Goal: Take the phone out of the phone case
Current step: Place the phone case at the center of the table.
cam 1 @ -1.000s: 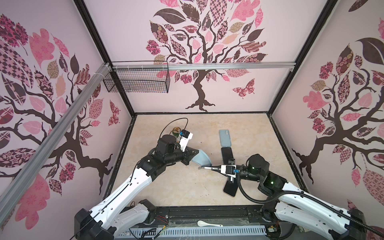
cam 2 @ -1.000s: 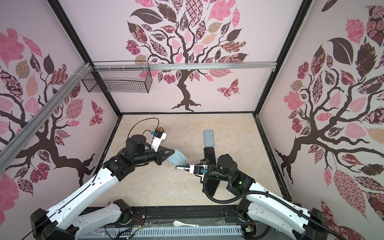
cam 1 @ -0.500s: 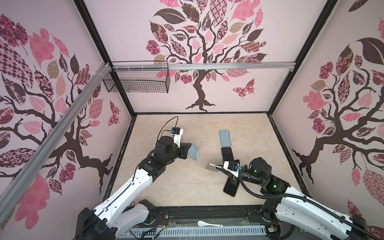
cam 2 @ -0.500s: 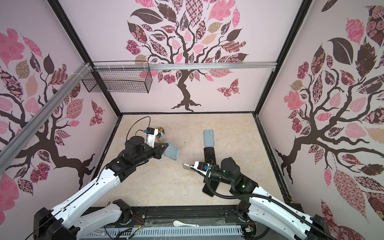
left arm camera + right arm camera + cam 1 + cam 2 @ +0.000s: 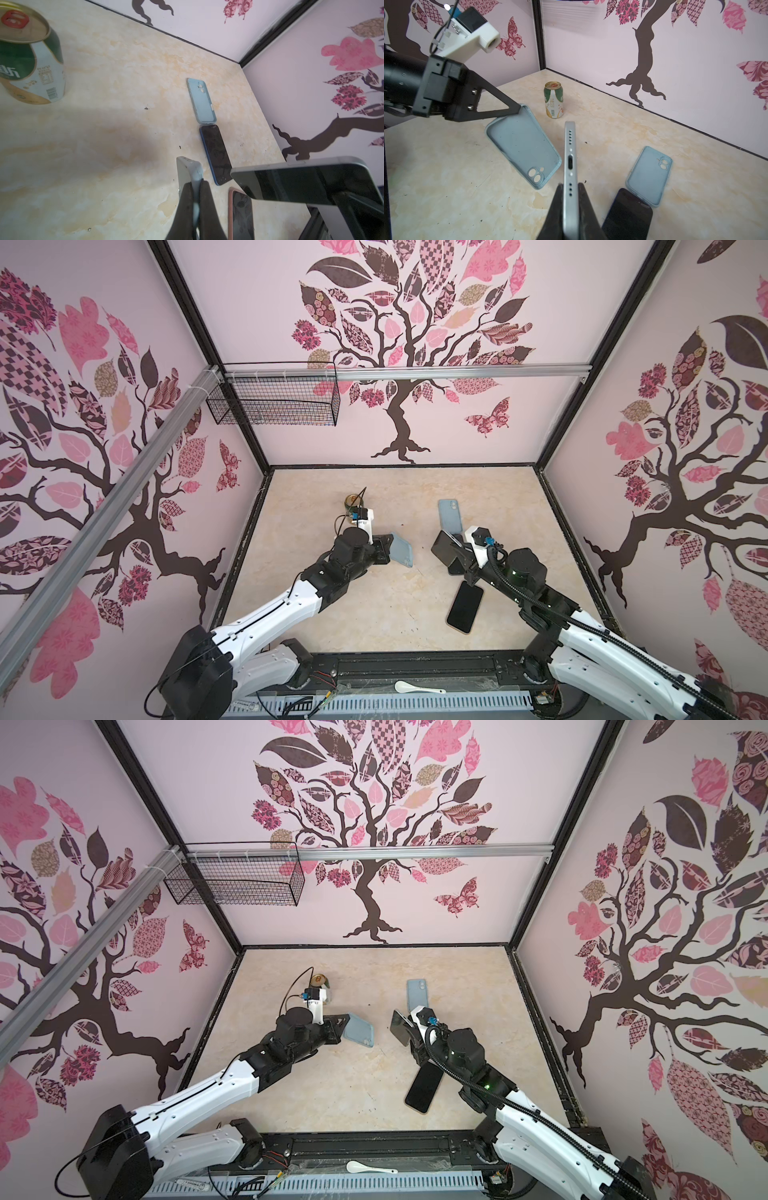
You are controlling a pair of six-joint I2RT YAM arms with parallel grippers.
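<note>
The left gripper pinches the rim of the empty case, and the right gripper is clamped on the bare phone's edge. In both top views the case hangs at 9 o'clock of the phone, clear of it. The removal looks done, and only setting both down on the table seems left.

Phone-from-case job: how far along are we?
Done: the silver-edged phone is out of the light blue silicone case; the two hang apart above the beige table. In hand: right gripper shut on the phone, left gripper shut on the empty case's rim. Left: probably just setting both down.
</note>
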